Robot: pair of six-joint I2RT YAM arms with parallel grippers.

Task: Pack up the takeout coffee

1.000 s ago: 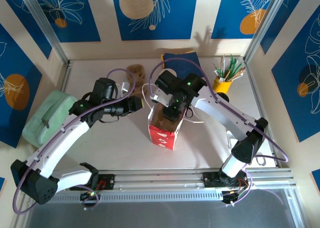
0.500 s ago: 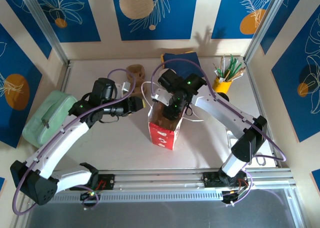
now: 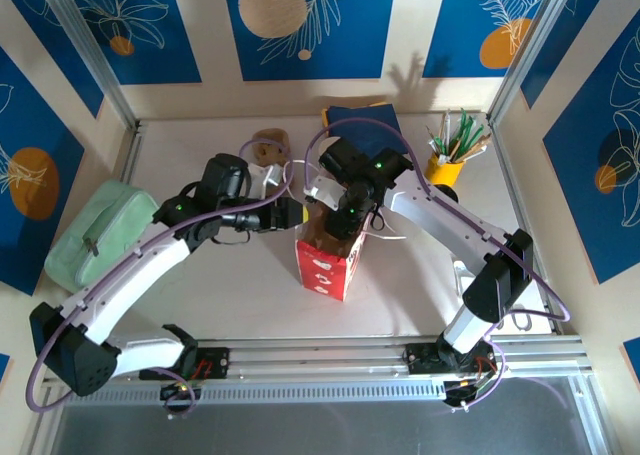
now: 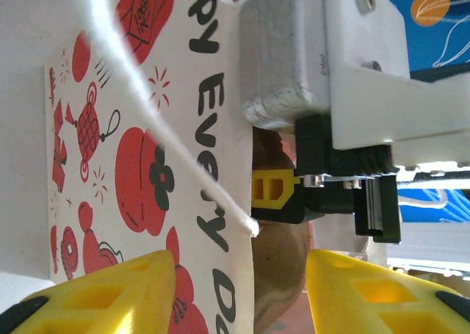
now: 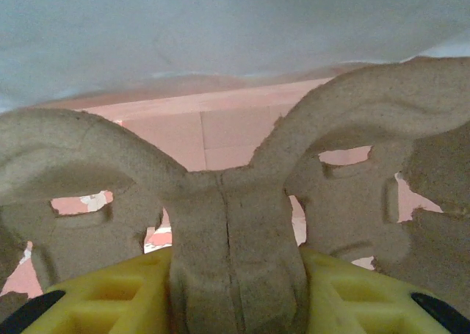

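Your right gripper point(image 5: 235, 293) is clamped on the centre handle of a brown pulp cup carrier point(image 5: 235, 202). It holds the carrier upright inside the mouth of a standing red-and-white paper bag point(image 3: 322, 270). Your left gripper point(image 4: 239, 293) straddles the bag's left wall with its fingers apart, not pinching. The bag floor lies straight below the carrier, so the right arm is the nearer one. You see no coffee cup in the carrier's pockets.
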